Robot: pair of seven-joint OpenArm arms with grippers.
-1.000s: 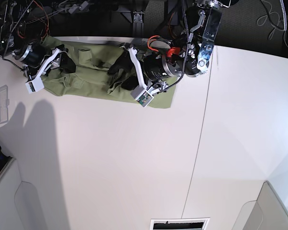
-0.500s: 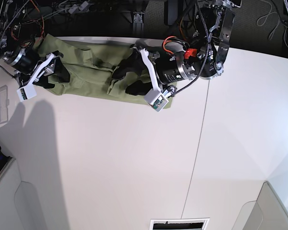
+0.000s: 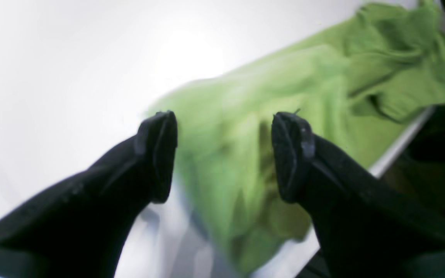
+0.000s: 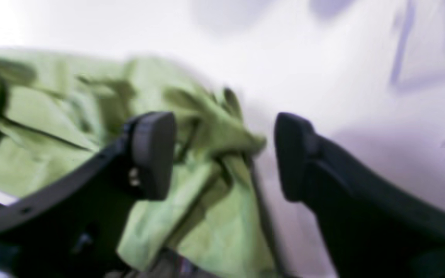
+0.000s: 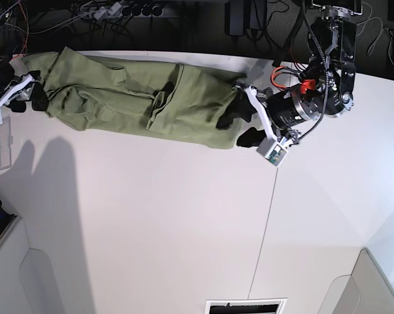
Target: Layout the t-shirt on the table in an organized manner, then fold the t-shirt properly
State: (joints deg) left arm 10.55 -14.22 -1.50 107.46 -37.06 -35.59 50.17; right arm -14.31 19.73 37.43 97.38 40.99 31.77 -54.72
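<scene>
Left gripper (image 3: 224, 154): jaws spread wide, nothing between the pads. In the left wrist view the fingers (image 3: 157, 154) hang over the t-shirt (image 3: 284, 116), whose blurred green cloth fills the gap; its near hem lies just past my fingertips. Whether the pads touch fabric I cannot tell.

Right gripper (image 4: 224, 154): jaws likewise parted, gripping nothing. A crumpled fold of the shirt sits in the gap, and white table (image 4: 323, 58) shows beyond it.

Base view: my left gripper (image 5: 244, 124) sits at the shirt's right-hand end, black fingertips at the cloth edge. My right gripper (image 5: 28, 95) is at the opposite end, by the table's left edge.

The t-shirt (image 5: 138, 98) lies stretched in a long, rumpled band along the far edge of the table (image 5: 151, 222), creases bunched near its middle. A thin dark seam (image 5: 266, 216) runs down the tabletop. Grey bins (image 5: 374, 288) sit at the near corners.
</scene>
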